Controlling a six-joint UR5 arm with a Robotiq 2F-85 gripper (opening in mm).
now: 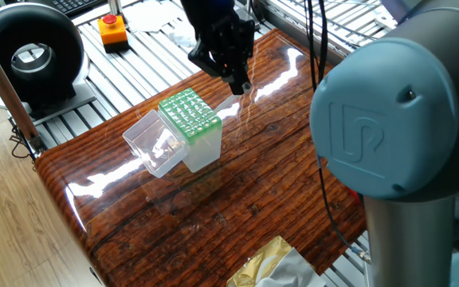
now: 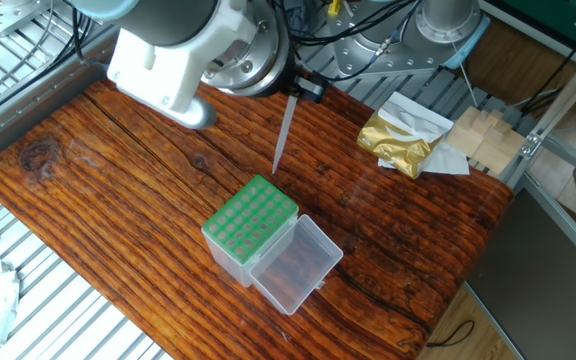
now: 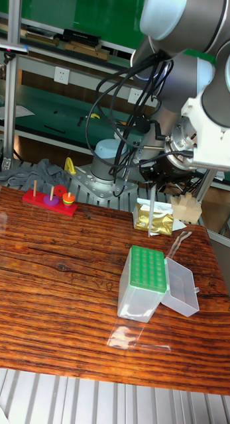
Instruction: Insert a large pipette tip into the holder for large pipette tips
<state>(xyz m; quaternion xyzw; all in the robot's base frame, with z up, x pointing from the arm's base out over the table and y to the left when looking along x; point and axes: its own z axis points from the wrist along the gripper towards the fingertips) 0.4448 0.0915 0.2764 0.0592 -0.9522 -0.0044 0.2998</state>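
The holder for large pipette tips [image 1: 188,112] [image 2: 251,216] [image 3: 148,267] stands mid-table, a clear box with a green grid top. Its clear lid [image 2: 299,262] hangs open beside it. My gripper [image 1: 242,83] [image 2: 297,90] [image 3: 152,184] is shut on the upper end of the large pipette tip [image 2: 284,133] [image 3: 151,213]. This slender whitish tube hangs nearly upright, point down. The point hovers in the air close to the far edge of the green top. Whether it is over the holes or just past that edge I cannot tell.
A gold foil bag [image 2: 400,140] and wooden blocks [image 2: 483,135] lie at the table's far side. Off the table are an orange button box [image 1: 112,30] and a black round device [image 1: 30,56]. A red ring toy [image 3: 50,199] sits at one corner, a reflection near the front.
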